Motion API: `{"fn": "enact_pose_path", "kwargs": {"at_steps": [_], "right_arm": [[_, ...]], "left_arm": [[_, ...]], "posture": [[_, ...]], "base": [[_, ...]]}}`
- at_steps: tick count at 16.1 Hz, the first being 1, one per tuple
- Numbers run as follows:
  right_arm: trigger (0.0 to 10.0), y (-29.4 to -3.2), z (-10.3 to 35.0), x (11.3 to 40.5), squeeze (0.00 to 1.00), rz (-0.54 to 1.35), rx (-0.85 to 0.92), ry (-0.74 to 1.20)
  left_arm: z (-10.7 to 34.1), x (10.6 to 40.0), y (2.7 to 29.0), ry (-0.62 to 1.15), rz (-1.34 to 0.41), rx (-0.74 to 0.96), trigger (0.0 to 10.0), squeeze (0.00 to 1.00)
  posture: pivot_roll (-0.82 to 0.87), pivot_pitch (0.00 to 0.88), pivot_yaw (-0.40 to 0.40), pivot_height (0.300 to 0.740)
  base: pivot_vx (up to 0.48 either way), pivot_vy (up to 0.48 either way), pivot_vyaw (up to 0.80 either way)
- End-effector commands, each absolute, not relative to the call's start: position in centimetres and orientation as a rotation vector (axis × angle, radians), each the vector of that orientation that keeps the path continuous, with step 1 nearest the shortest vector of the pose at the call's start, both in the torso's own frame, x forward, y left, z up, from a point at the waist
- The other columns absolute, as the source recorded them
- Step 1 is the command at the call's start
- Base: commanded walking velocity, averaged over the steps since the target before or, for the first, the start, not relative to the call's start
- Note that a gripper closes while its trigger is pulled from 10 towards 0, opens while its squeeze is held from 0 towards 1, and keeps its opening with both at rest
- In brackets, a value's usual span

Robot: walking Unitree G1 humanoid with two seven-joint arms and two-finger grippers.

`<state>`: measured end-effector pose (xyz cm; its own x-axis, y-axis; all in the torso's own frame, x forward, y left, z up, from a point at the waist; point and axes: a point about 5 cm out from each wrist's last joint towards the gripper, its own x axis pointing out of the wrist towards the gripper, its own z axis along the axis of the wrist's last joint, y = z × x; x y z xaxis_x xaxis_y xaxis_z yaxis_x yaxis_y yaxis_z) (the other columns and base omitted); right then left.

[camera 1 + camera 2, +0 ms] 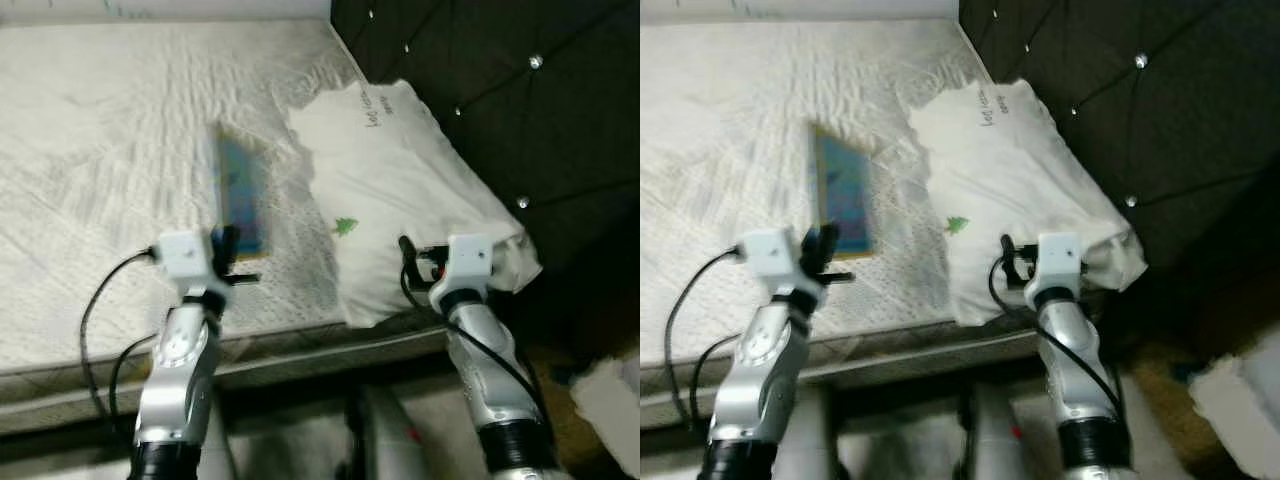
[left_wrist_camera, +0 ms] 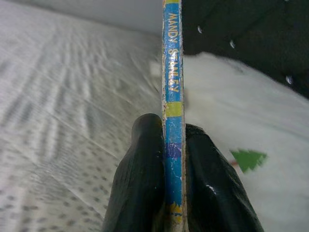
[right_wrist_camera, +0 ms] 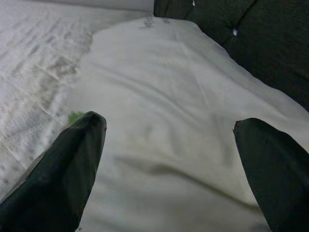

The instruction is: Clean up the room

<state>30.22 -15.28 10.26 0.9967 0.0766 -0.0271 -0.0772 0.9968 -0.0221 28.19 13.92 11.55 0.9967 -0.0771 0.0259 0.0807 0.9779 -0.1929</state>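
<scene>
Pinching the book by its spine edge, the left gripper has both fingers closed flat on the 2 covers, holding it above the near part of the mattress. It looks thin, stiff and light, so a grip near the spine should hold, though glossy covers might slip if it swings. Its spine is blue with yellow bands and printed lettering, scuffed along the edge, and the cover is a blurred blue in the head views. Right of it lies a white pillow, soft and crumpled, with a small green tree print, against the dark tufted headboard. The right gripper hovers over the pillow, fingers wide apart and holding nothing.
</scene>
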Motion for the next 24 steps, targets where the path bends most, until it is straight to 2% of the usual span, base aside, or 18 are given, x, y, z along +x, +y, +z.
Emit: {"fn": "enact_pose_path", "kwargs": {"at_steps": [1,3,5,9,13,16,19,22,24], "right_arm": [[10.0,-14.4,10.2,30.1,0.0,0.11,-0.023,0.029],[10.0,-14.4,10.2,30.2,0.0,0.111,-0.024,0.028],[10.0,-14.4,10.2,30.2,0.0,0.113,-0.027,0.02],[10.0,-14.6,10.3,30.2,0.0,0.108,-0.041,0.014],[10.0,-15.3,10.4,30.2,0.0,0.095,-0.058,0.013],[10.0,-14.8,10.4,30.3,0.0,0.098,-0.056,0.009],[10.0,-14.9,10.2,30.1,0.0,0.104,-0.059,0.013],[10.0,-15.1,10.4,30.3,0.0,0.103,-0.069,0.012],[10.0,-15.2,10.4,30.3,0.0,0.101,-0.073,0.012]], "left_arm": [[11.3,28.1,15.3,-0.006,-0.02,-0.188,10.0,0.0],[10.8,28.3,15.1,0.038,-0.023,-0.187,10.0,0.0],[9.8,29.0,14.2,0.146,-0.025,-0.316,10.0,0.0],[9.4,29.2,12.5,0.214,-0.085,-0.326,10.0,0.0],[10.4,30.0,10.2,0.265,-0.144,-0.572,10.0,0.0],[11.5,30.5,8.5,0.271,-0.208,-0.665,10.0,0.0],[11.0,30.8,8.6,0.303,-0.173,-0.721,10.0,0.0],[8.0,30.9,8.9,0.489,-0.08,-0.724,10.0,0.0],[8.1,31.2,9.2,0.489,-0.068,-0.731,10.0,0.0]], "posture": [[0.05,0.067,-0.043,0.579],[0.06,0.066,-0.043,0.579],[0.05,0.061,-0.043,0.574],[0.04,0.056,-0.042,0.539],[0.03,0.053,-0.047,0.539],[0.03,0.042,-0.042,0.539],[0.02,0.05,-0.053,0.539],[0.01,0.052,-0.052,0.539],[0.01,0.053,-0.056,0.539]], "base": [[0.0,0.0,0.0],[0.0,0.0,0.0],[0.0,0.0,0.0],[0.0,0.0,0.0],[0.0,0.0,0.0],[0.0,0.0,0.0],[0.0,0.0,0.0],[0.0,0.0,0.0],[0.0,0.0,0.0]]}}
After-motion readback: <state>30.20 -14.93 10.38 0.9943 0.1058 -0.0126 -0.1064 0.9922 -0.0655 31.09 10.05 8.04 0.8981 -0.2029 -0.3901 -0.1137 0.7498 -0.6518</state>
